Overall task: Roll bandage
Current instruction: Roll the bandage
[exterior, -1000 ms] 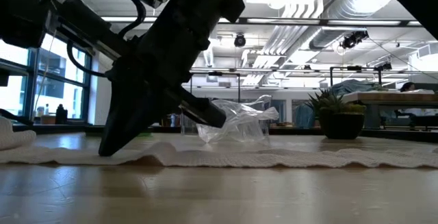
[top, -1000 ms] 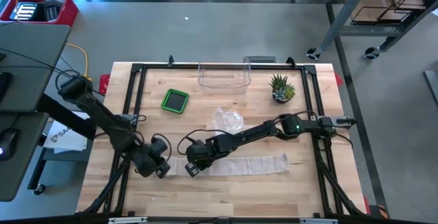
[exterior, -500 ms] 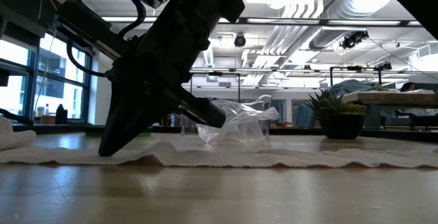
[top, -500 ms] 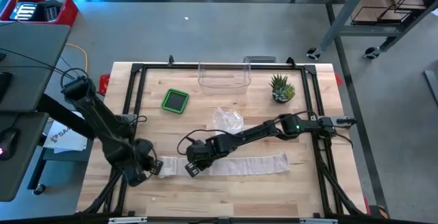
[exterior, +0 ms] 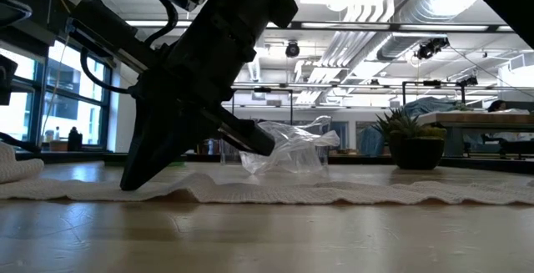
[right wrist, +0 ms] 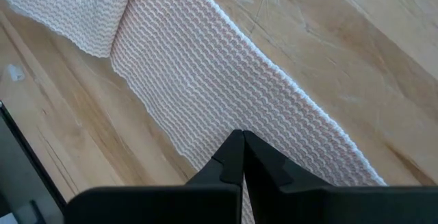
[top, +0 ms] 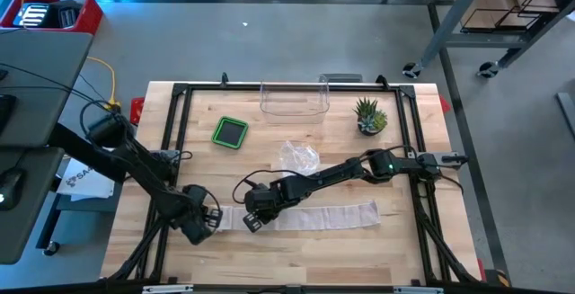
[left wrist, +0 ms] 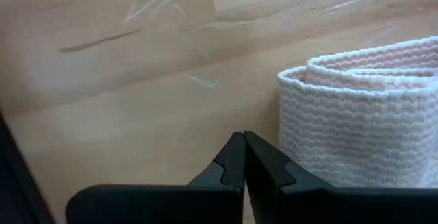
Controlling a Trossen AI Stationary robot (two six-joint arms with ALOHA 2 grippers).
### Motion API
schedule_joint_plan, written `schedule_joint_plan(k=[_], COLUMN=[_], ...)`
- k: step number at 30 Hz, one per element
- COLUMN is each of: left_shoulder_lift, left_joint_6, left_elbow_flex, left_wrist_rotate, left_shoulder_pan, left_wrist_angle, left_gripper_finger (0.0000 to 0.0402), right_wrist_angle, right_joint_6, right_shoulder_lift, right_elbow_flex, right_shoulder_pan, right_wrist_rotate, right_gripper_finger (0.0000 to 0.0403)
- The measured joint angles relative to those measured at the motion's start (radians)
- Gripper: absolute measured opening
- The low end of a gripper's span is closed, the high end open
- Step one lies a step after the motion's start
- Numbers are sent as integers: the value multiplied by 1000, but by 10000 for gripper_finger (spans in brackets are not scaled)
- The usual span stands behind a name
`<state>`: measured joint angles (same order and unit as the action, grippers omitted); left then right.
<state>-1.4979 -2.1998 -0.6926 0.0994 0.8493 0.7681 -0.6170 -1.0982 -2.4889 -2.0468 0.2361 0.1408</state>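
Two arms reach low in the high view. The bandage (top: 310,215) lies flat across the lower middle of the desk (top: 296,258), long side left to right. The closed right gripper (top: 252,224) presses its left part, probably pinning it. In the left wrist view, the closed left gripper (left wrist: 243,142) sits beside the rolled end.

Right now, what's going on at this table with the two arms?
The robot is rolling a bandage laid flat along the table's front. The right gripper, shut, presses down on the strip near its left end. The left gripper, also shut, sits beside the small rolled-up end. Most of the strip is unrolled.
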Motion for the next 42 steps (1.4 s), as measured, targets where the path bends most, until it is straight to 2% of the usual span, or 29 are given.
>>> schedule_joint_plan(k=[3, 7, 16, 24, 30, 33, 37, 42], left_shoulder_lift=[-6, -3, -5, 19, 145, 192, 170, 94], left_joint_6=[4, 20, 12, 23, 9, 16, 33, 39], left_elbow_flex=[-22, -54, -51, -55, -55, -55, -56, -56], left_wrist_rotate=[14, 92, 122, 135, 159, 229, 356, 371], left_shoulder_pan=[-15, -26, -31, 5, 71, 83, 76, 31], left_wrist_angle=[13, -47, -137, -82, 4, -64, -216, -275], left_gripper_finger=[0, 0, 0, 0, 0, 0, 0, 0], right_wrist_angle=[0, 0, 0, -19, -34, -34, -37, -36], right_joint_6=[0, 0, 0, 1, 0, 0, 0, 0], right_shoulder_lift=[0, 0, 0, 3, 5, 5, 5, 5], right_elbow_flex=[0, 0, 0, 0, 0, 0, 0, 0], right_shoulder_pan=[0, 0, -1, -1, -2, -2, -2, -2], right_wrist_rotate=[0, 0, 1, -8, 16, 18, 18, 18], right_gripper_finger=[0, 0, 0, 0, 0, 0, 0, 0])
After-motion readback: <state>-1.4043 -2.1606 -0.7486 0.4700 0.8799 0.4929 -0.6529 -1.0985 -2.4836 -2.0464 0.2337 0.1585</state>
